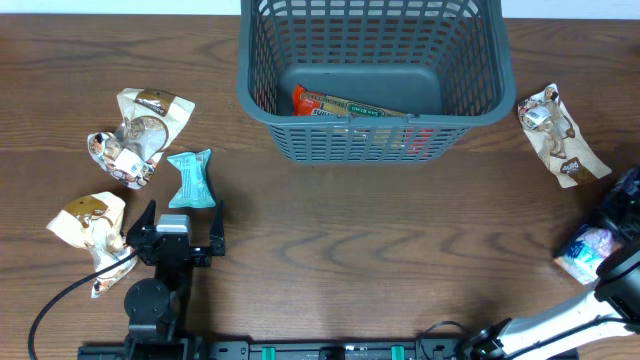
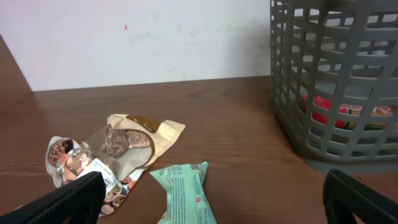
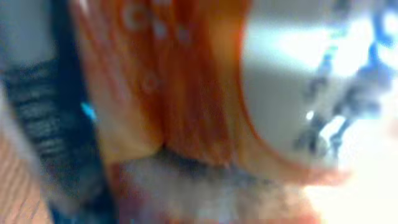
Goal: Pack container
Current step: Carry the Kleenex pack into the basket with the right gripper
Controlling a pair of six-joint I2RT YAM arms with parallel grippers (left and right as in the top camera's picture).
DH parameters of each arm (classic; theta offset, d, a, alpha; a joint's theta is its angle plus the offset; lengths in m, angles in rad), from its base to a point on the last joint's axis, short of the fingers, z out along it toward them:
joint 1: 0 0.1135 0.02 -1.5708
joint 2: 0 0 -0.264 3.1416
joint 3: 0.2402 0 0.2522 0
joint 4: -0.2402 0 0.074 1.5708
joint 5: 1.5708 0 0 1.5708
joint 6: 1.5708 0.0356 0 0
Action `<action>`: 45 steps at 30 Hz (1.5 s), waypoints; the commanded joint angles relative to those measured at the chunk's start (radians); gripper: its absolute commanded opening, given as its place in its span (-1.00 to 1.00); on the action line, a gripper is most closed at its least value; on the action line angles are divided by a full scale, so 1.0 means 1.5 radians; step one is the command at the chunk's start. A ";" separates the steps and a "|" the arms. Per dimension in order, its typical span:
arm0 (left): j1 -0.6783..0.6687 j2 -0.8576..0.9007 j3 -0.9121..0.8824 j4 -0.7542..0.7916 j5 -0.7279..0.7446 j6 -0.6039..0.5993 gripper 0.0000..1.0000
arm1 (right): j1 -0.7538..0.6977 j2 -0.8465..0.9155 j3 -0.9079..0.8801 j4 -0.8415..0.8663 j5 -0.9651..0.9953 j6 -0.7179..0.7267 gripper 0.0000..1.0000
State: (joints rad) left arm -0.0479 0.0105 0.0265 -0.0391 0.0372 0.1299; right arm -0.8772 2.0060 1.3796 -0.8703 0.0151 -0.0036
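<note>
The container, a dark grey-blue lattice basket (image 1: 370, 130), stands at the back centre and also shows in the left wrist view (image 2: 336, 81). A red-orange packet (image 1: 310, 100) and a green-labelled bar (image 1: 360, 108) lie in it. My left gripper (image 1: 183, 213) is open and empty, just in front of a teal snack packet (image 1: 190, 178); in the left wrist view the teal packet (image 2: 185, 193) lies between its fingers (image 2: 211, 186). My right gripper (image 1: 622, 215) is at the far right edge by a blue-white packet (image 1: 588, 250). The right wrist view is a blur of orange and white wrapper.
Left of the teal packet lie two brown-cream packets. Another cream packet (image 1: 560, 135) lies right of the basket. The left arm's cable (image 1: 60, 300) loops at front left.
</note>
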 commanded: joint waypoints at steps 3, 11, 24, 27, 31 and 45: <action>-0.002 -0.004 -0.014 -0.017 -0.016 -0.008 0.97 | -0.003 0.012 -0.011 -0.026 -0.015 -0.003 -0.97; -0.002 -0.004 -0.014 -0.018 -0.016 -0.008 0.97 | 0.028 -0.134 0.047 -0.040 -0.159 -0.035 -0.97; -0.002 -0.004 -0.014 -0.018 -0.016 -0.008 0.97 | 0.301 -0.276 0.414 -0.037 -0.204 -0.127 -0.98; -0.002 -0.004 -0.014 -0.018 -0.016 -0.008 0.97 | 0.399 -0.264 0.484 -0.037 -0.231 -0.253 -0.98; -0.002 -0.004 -0.014 -0.018 -0.016 -0.008 0.97 | 0.527 -0.252 0.518 -0.046 -0.230 -0.460 -0.99; -0.002 -0.004 -0.014 -0.018 -0.015 -0.008 0.97 | 0.725 -0.096 0.518 -0.110 -0.216 -0.799 -0.98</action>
State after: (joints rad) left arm -0.0479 0.0105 0.0265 -0.0395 0.0372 0.1295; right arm 0.1940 1.8065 2.1361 -1.0153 -0.3172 -1.0595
